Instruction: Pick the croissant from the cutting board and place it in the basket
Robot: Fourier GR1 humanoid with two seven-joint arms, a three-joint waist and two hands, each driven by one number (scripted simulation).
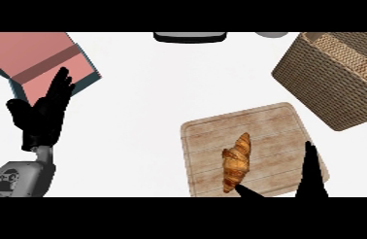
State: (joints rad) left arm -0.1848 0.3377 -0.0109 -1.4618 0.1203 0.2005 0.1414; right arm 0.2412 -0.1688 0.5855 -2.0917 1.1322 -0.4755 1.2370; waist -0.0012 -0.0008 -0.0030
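I see open counter (158,87) between cutting board (251,150) and basket (326,77); right hand (309,175) spread beside croissant (237,161), holding nothing

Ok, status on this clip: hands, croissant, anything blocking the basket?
Left hand open, resting at left. Right hand open, at the cutting board, beside the croissant, not holding it. Croissant on board. Basket upper right, path clear.

Bare counter (158,87) between cutting board (215,131), basket (315,82).

Single head view, steeply downward, counter (158,116) filling frame
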